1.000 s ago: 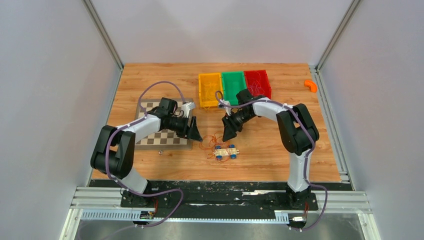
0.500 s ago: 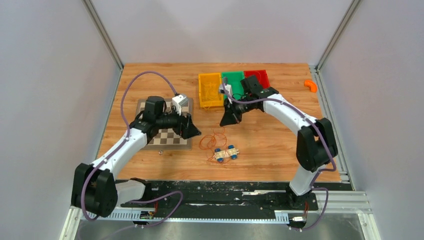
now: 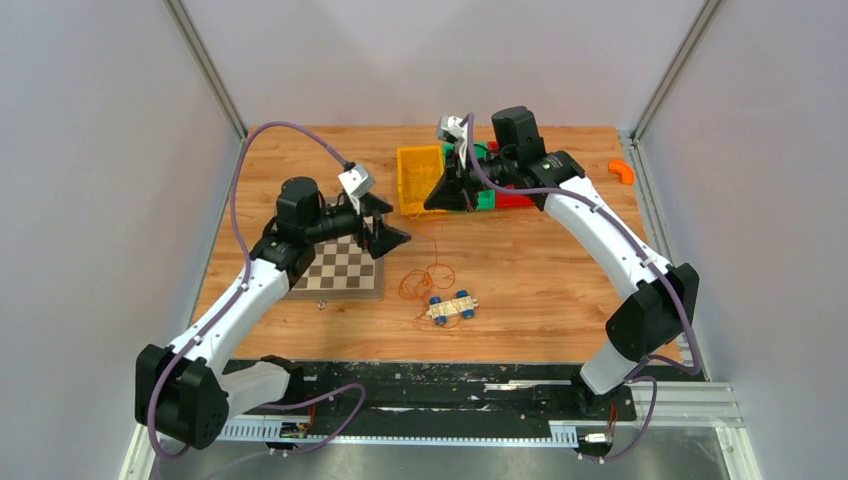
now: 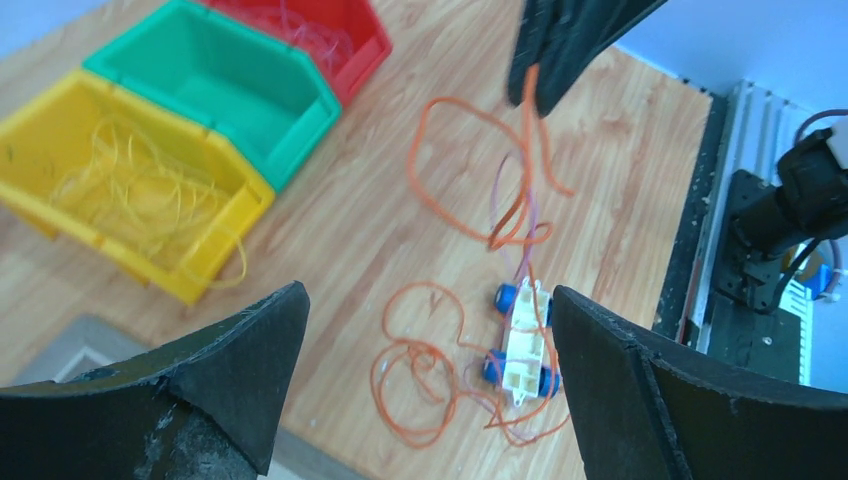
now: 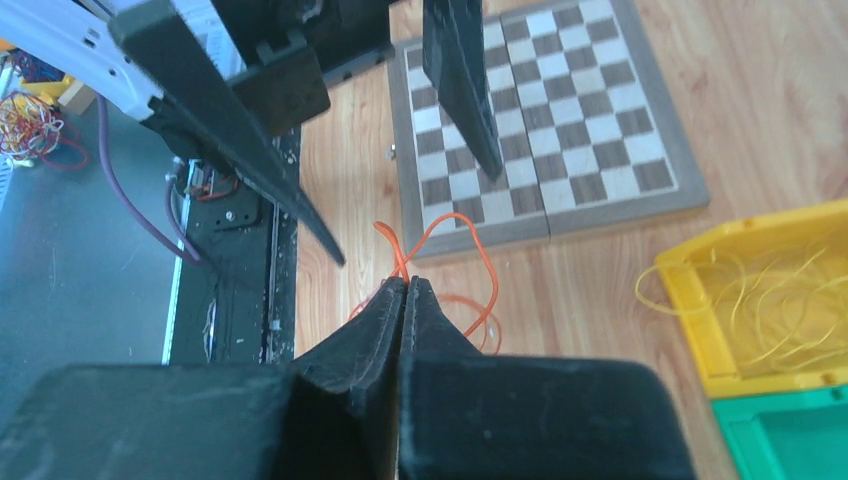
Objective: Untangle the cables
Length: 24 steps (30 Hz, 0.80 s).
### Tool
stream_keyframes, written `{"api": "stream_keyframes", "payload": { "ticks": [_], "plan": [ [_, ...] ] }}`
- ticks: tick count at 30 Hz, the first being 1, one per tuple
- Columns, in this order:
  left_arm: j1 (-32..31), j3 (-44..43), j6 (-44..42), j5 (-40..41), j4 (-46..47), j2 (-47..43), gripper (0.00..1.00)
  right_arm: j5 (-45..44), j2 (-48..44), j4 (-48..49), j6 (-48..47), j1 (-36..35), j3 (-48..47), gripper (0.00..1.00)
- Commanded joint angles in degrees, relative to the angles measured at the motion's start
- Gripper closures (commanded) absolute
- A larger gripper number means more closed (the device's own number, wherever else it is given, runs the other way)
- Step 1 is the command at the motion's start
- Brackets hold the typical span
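Cables (image 3: 425, 281): orange tangle lying loose on wooden table (image 3: 560, 290), just right of chessboard (image 3: 340, 272). 1 orange strand (image 4: 528, 140) rising out of heap. More yellow cable (image 4: 130, 190) heaped in yellow bin; thin red wires (image 4: 300, 25) in red bin.

3 bins side by side, beyond and right of chessboard: yellow bin (image 3: 402, 185), green bin (image 4: 290, 140), red bin (image 4: 365, 50).

Right gripper (image 3: 432, 200): raised at bins' near edge, right of chessboard, fingers pressed together, clamped on lifted orange strand.

Left gripper (image 3: 395, 236): above chessboard's right edge, jaws wide apart, holding nothing.

Toy car (image 3: 451, 307): right of chessboard, toward near side, touching tangle.

Small orange curved piece (image 3: 622, 171): far right corner, well apart from chessboard.
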State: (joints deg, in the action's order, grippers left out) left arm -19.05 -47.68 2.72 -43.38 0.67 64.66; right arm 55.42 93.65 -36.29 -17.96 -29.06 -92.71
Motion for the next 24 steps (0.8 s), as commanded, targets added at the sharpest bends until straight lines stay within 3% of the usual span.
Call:
{"api": "stream_keyframes", "payload": {
  "ticks": [1,8,10,13,15,17,24],
  "plan": [
    [-2.73,-4.06,2.15,-3.68,6.12,0.26,0.02,-0.14,-2.47,5.13,3.18,-1.09,-4.75,1.0],
    [-4.65,-4.92,8.54,-5.6,8.65,3.63,0.1,-3.74,-3.37,11.78,9.05,-2.31,-8.07,1.0],
    [-4.75,-3.14,8.11,-5.13,7.87,4.56,0.21,-5.89,-3.51,13.93,10.77,-2.26,-10.05,1.0],
    [-4.73,1.55,4.4,-4.37,6.26,5.34,0.58,-9.95,-3.85,15.7,11.35,-2.16,-13.83,1.0],
    [-4.3,4.78,3.27,-3.66,5.88,5.64,0.77,-13.66,-4.56,17.09,11.36,-2.01,-14.93,1.0],
    [-3.6,7.78,3.54,-3.31,6.56,5.81,0.87,-17.48,-5.26,18.95,11.57,-1.68,-15.34,1.0],
    [-2.58,13.06,3.9,-0.28,7.18,6.67,1.0,-25.63,-5.97,23.81,12.06,1.06,-18.33,1.0]
  ]
}}
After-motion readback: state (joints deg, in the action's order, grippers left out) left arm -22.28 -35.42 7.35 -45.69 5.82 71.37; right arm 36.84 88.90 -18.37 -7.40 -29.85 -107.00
